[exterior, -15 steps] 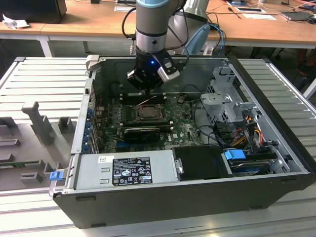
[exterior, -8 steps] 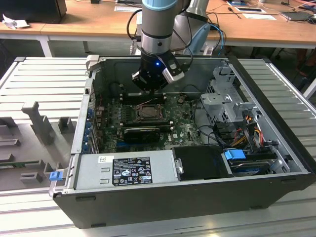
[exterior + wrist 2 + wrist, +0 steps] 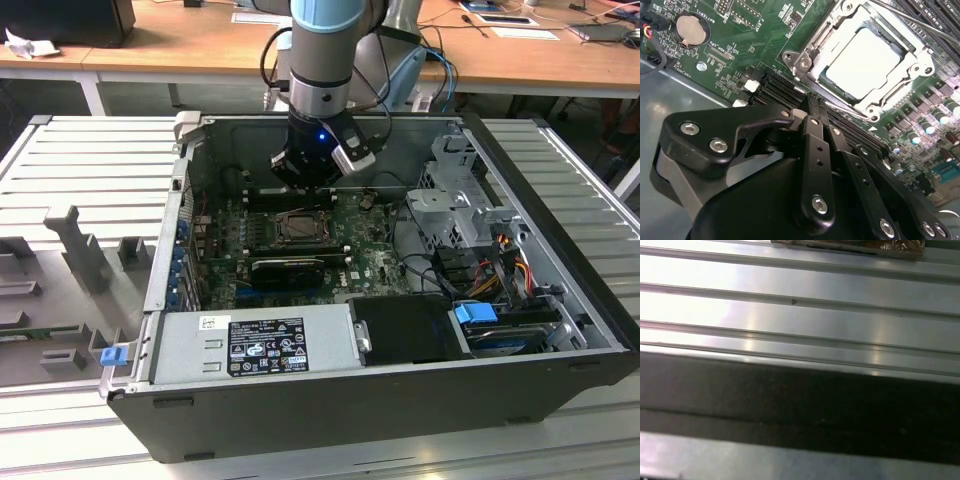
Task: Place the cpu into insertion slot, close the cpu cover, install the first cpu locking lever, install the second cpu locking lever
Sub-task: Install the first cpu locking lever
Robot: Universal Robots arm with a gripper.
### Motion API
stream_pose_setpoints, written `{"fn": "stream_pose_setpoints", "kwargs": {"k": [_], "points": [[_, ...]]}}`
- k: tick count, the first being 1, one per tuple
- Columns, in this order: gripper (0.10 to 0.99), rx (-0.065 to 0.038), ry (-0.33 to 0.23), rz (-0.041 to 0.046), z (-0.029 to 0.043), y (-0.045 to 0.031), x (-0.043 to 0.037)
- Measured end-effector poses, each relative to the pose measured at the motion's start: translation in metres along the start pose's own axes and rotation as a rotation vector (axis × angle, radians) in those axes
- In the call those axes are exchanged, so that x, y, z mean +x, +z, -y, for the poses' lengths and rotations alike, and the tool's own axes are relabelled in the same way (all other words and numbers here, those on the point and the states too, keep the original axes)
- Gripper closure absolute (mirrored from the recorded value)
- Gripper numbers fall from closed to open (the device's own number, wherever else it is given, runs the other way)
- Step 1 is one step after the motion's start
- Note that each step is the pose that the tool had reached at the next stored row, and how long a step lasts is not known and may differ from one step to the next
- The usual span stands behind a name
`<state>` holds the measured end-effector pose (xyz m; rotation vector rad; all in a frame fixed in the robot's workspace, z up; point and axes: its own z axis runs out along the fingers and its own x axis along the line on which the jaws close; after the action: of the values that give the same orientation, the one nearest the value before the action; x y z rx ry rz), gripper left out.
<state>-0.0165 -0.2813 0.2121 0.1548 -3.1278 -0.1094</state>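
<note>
Silver-grey cpu (image 3: 863, 59) sits in the insertion slot (image 3: 812, 65) under the closed cpu cover (image 3: 896, 79); the pincer (image 3: 812, 112), fingers together and empty, hovers near; levers' state unclear.

Silver arm (image 3: 322, 60), light-blue joint cap, black cables; black hand (image 3: 812, 117), silver screws.

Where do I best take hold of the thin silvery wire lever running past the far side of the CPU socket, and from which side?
Probably grip the thin silvery wire lever on its bare straight run beside the square silvery cover frame. It is a slim rod that seems to stand clear of the board, so come from above with the fingers straddling it crosswise. Its ends lie outside the second wrist view.
</note>
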Motion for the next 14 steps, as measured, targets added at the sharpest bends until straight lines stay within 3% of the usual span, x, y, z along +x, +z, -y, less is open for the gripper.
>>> {"fn": "stream_pose_setpoints", "kwargs": {"k": [14], "points": [[0.98,0.007,0.0,-0.001,0.0008,0.0082,-0.0017]]}}
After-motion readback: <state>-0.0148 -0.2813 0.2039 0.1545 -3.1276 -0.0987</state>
